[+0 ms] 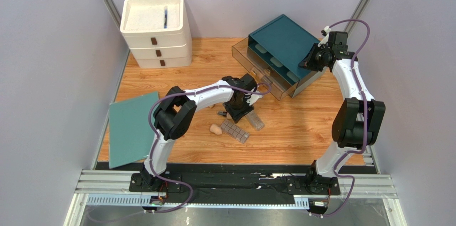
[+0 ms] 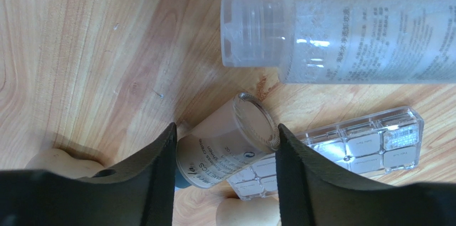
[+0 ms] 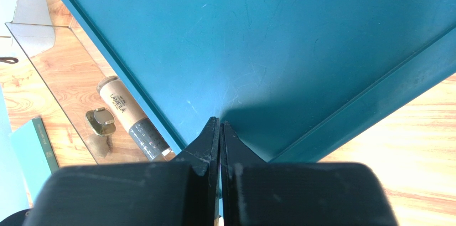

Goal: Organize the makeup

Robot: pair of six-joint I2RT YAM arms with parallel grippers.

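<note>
The left gripper is closed on the small bottle, clasping it; probably glass, smooth and apt to roll, it is best held across its barrel.

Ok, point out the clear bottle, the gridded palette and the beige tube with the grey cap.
clear bottle [image 2: 369, 28], left wrist view, on its printed body.
gridded palette [image 2: 374, 140], left wrist view, on its clear lid.
beige tube [image 3: 122, 104], right wrist view, on its beige body.
</note>
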